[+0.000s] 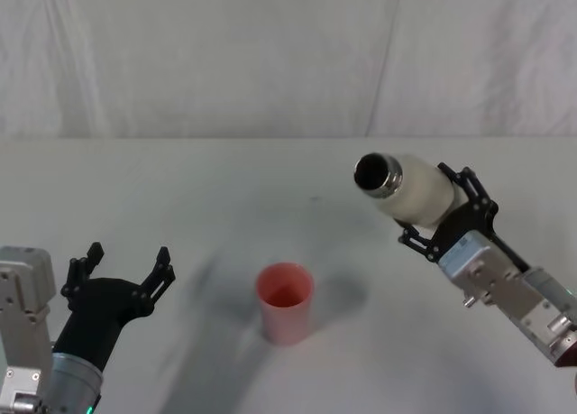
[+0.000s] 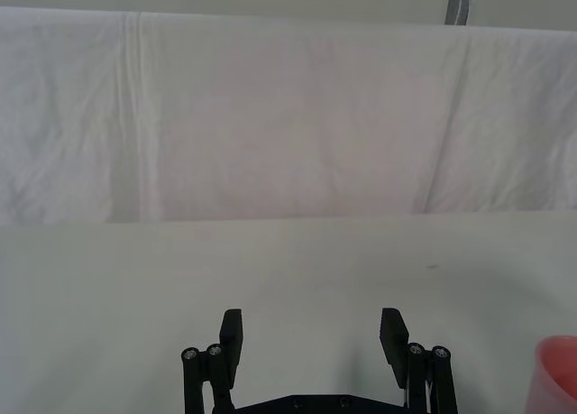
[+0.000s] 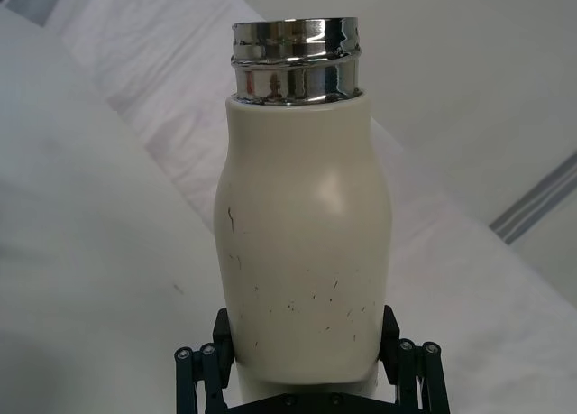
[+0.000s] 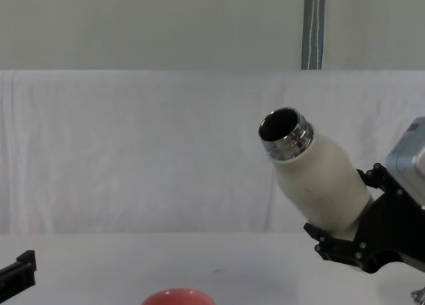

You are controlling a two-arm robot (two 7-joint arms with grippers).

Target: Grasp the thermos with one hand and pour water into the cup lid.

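Thermos [image 1: 416,191], smooth cream cylinder with shiny threaded steel neck, sat tilted in the clenched right end effector [image 1: 442,214] above the surface [image 1: 225,188]; round salmon cup lid [image 1: 285,301] stood upright below, left end effector [image 1: 124,268] spread wide.

Your right wrist camera looks straight along the thermos [image 3: 306,243], which the right gripper [image 3: 306,378] clamps at its base, 1 black finger [image 3: 206,371] pressed on each side. You can see the cream body speckled with small dark scuffs, swelling toward a rounded shoulder. Its shiny threaded steel neck points away from the camera, uncapped. White cloth [image 3: 81,252] lies behind it.
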